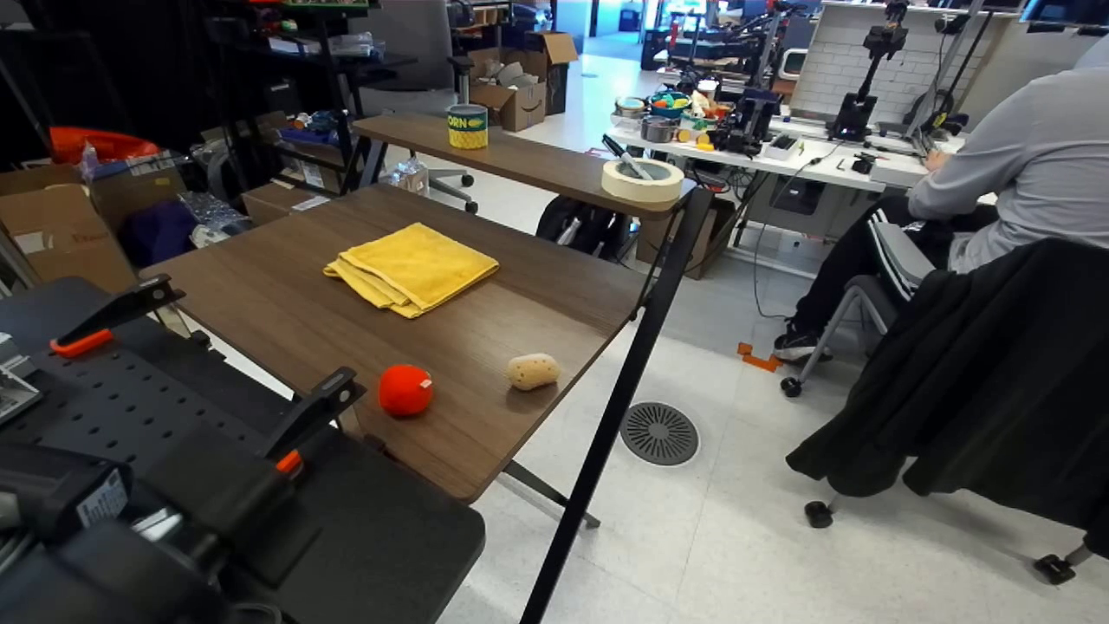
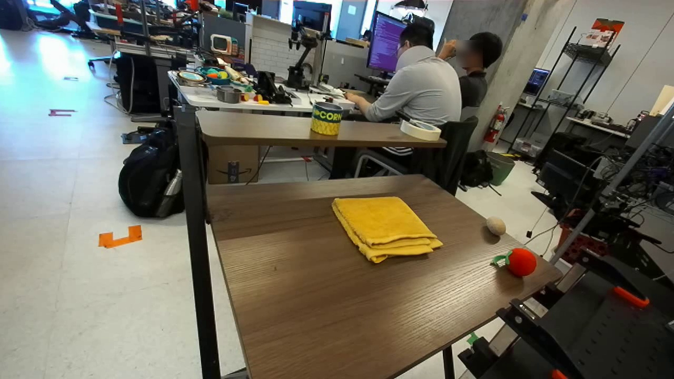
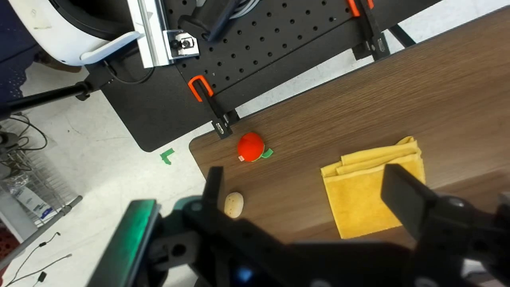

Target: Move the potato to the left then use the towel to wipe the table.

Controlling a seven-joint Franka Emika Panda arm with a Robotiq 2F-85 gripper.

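Potato (image 3: 234, 205) | on table (image 3: 295, 187), well apart from fingers (image 3: 406, 199), nearer one tip | fingers wide

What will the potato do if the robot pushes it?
The potato might roll, because its sides look rounded. It would probably wobble, since it's longer than it is wide. It could fall off too, because it lies near an edge of the table.

Wrist view, gripper (image 3: 303, 179) blurred and cut off by the bottom edge, one finger (image 3: 406, 201) hiding part of the towel (image 3: 356, 201); in an exterior view, table (image 2: 326, 316) cropped below, person's face (image 2: 466, 53) blurred, monitor text (image 2: 386, 41) too small to read
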